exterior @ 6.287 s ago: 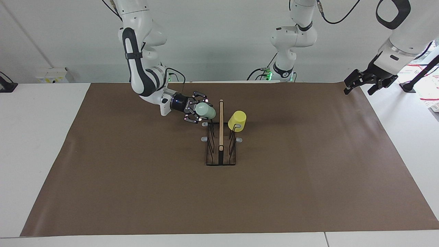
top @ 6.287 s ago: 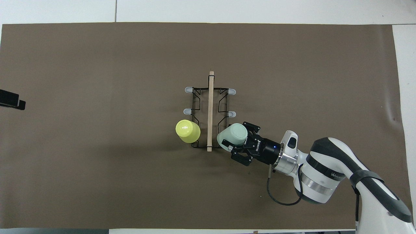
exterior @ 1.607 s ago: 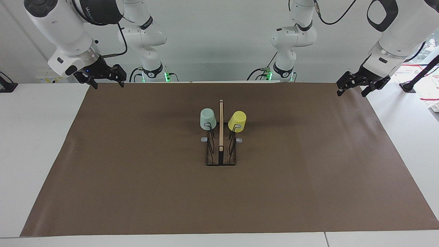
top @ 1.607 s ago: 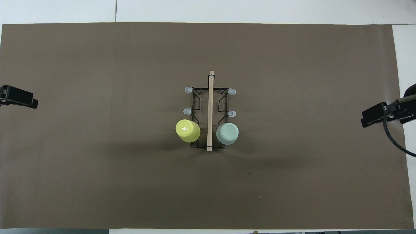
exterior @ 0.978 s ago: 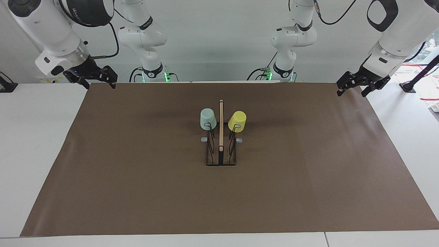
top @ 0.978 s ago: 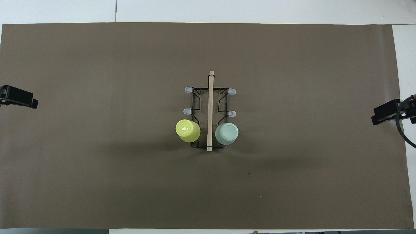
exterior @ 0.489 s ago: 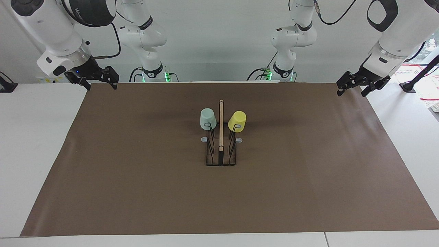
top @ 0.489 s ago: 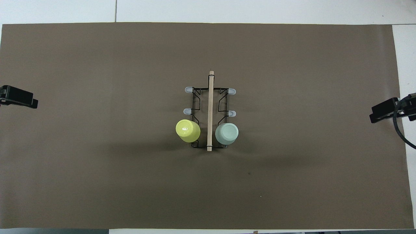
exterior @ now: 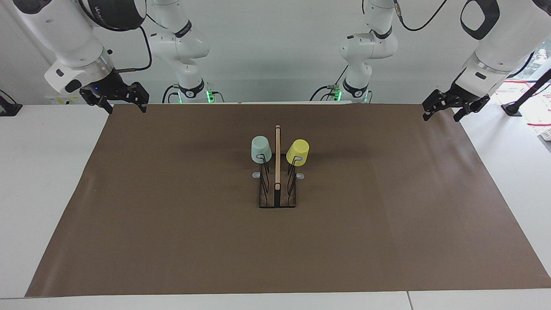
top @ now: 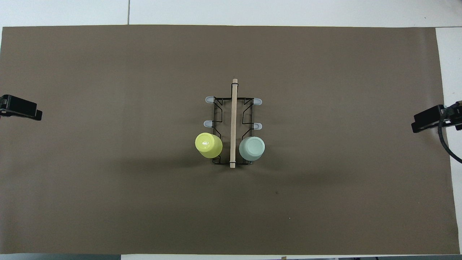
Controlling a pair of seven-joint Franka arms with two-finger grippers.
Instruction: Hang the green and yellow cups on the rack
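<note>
The black wire rack (exterior: 277,193) (top: 232,126) with its wooden centre bar stands mid-mat. Upside down on the prong nearest the robots toward the right arm's end hangs the mint green cup (exterior: 261,149) (top: 252,148). The yellow cup (exterior: 298,152) (top: 208,145) hangs the same way on the matching prong toward the left arm's end. My right gripper (exterior: 126,107) (top: 429,121) hovers open and empty over the mat's edge at its own end. My left gripper (exterior: 442,113) (top: 21,109) hovers open and empty over the mat's other end.
A brown mat (exterior: 172,215) (top: 108,198) covers most of the white table (exterior: 43,172). Several bare grey-tipped prongs (top: 210,99) of the rack stick out farther from the robots than the cups.
The right arm drew back a long way toward its end of the table and has settled over the mat's edge. The mint green cup, then in the right gripper, now hangs free on the rack. The yellow cup, the rack and the left arm have stayed still.
</note>
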